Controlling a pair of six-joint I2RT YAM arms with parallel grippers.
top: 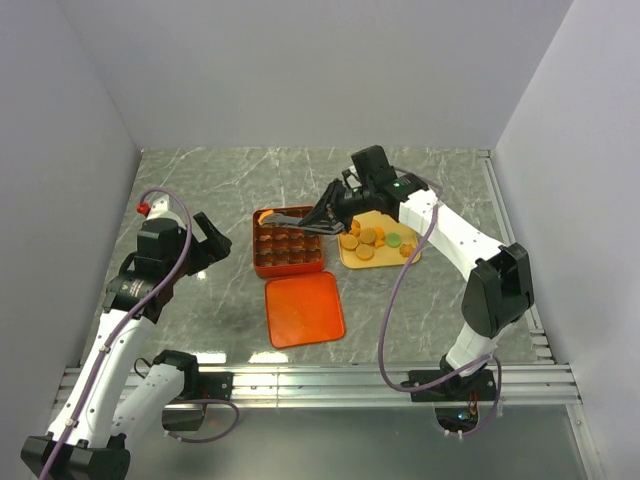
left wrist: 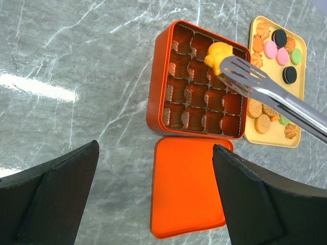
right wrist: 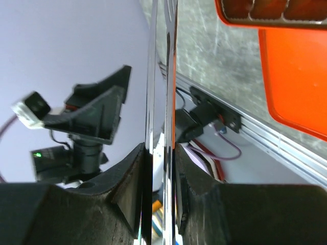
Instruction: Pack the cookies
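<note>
Out ahead of the right gripper (top: pixel 337 206), clamping metal tongs (left wrist: pixel 265 92), an orange cookie (left wrist: pixel 218 55) is hanging over the gridded box (left wrist: pixel 156 102). Tip-pinched like that, it's probably risking slipping onto a divider. Left gripper (top: pixel 212 243) is idling open.

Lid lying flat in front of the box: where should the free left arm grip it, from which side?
Likely the left edge of the lid, from above, fingers straddling the rim. It lies flat on the table, and that edge is the nearest to the open left gripper.
</note>
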